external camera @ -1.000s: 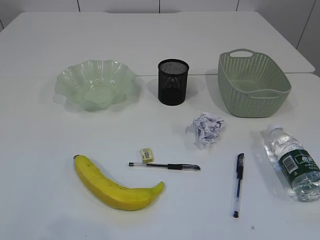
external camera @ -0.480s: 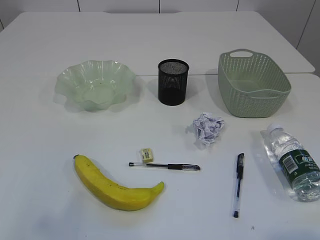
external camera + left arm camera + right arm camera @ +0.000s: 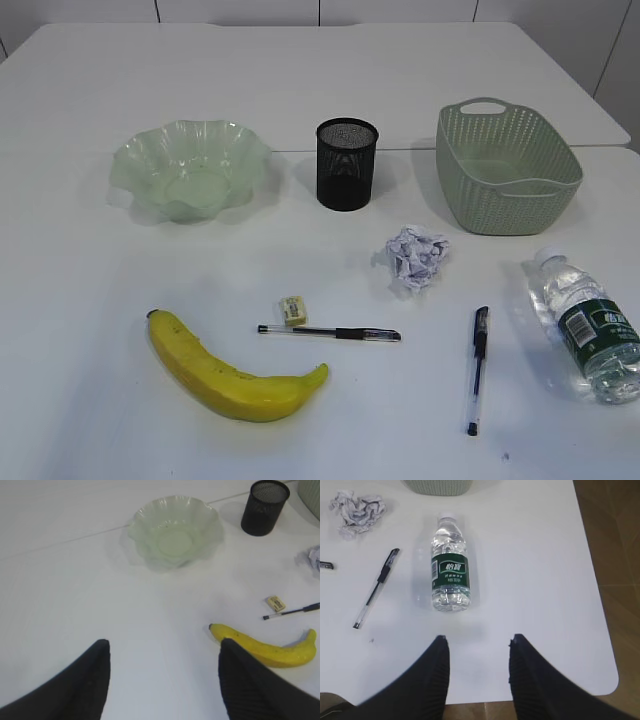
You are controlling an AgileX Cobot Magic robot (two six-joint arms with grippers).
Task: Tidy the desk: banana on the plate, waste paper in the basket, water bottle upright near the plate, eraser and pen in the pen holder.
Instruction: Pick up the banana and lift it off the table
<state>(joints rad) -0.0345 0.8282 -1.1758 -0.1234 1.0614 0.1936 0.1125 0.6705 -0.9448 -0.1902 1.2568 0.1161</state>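
A yellow banana lies at the front left, with a small eraser and a black pen just beyond it. A second pen lies further right. The crumpled waste paper sits mid-table. The water bottle lies on its side at the right edge. The green glass plate, black mesh pen holder and green basket stand along the back. My left gripper is open and empty, short of the banana. My right gripper is open and empty, high above the table.
The table's front edge and its rounded right corner show under my right gripper, with brown floor beyond. A seam between two tabletops runs behind the plate. Neither arm appears in the exterior view.
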